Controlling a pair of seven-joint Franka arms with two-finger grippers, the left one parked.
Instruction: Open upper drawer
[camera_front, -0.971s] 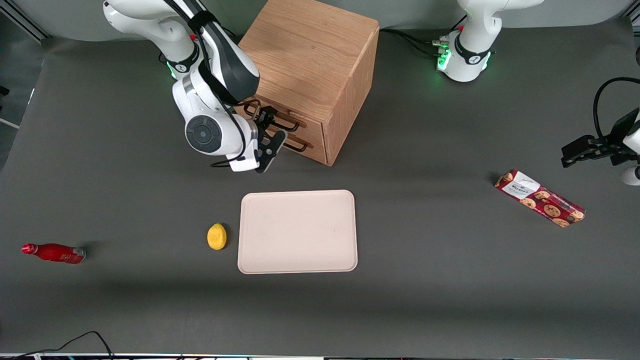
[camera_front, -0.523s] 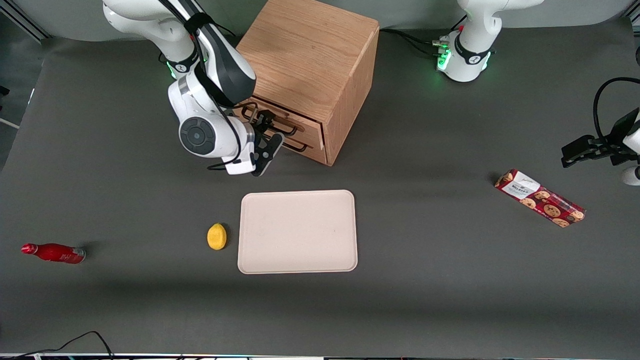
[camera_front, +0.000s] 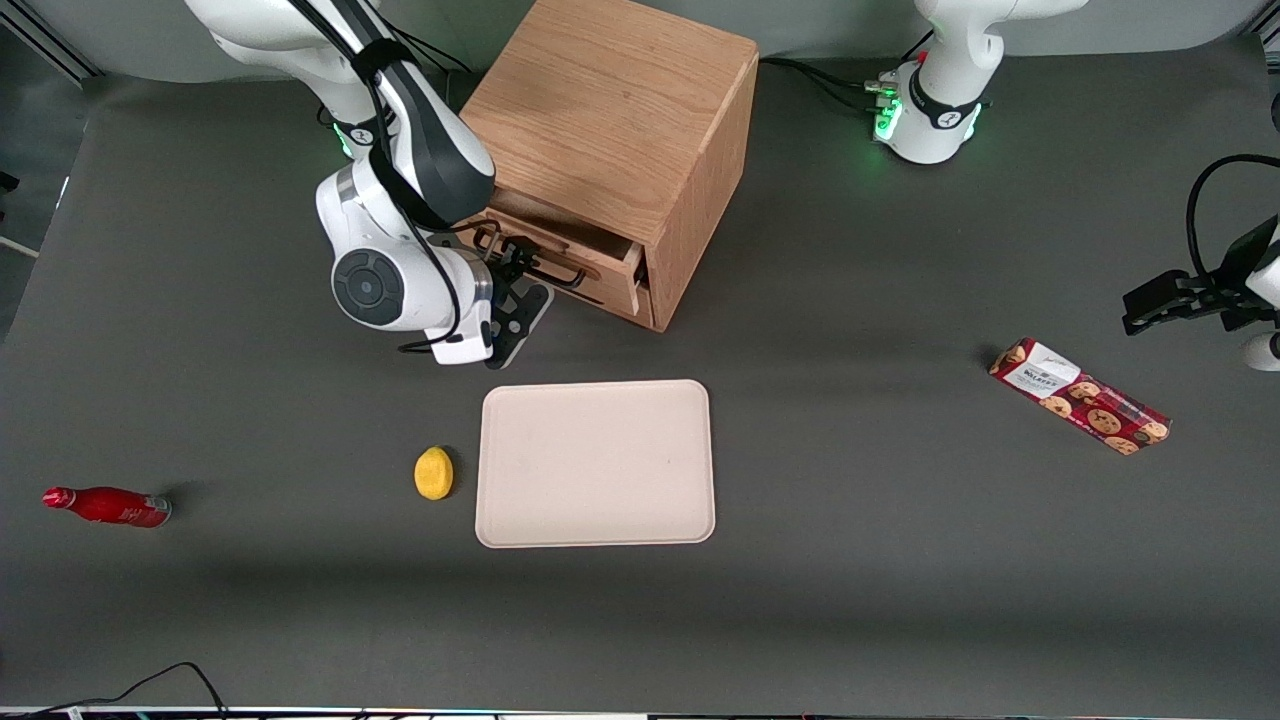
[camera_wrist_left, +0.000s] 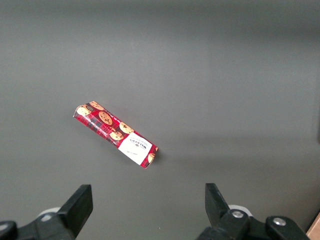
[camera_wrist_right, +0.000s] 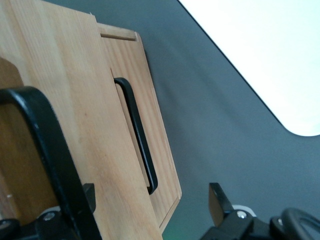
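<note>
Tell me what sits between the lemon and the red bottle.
Nothing: in the front view, only bare grey table lies between the lemon and the red bottle. The end effector is up at the upper drawer handle.

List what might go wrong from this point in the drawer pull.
1. The gripper is hooked on the upper drawer's thin bar handle, and the drawer is only slightly out; the bar may slip free.
2. The oak cabinet stands loose on the table, so a hard pull may drag it.
3. The tray lies nearer the front camera, where the retreating arm may reach it.
</note>
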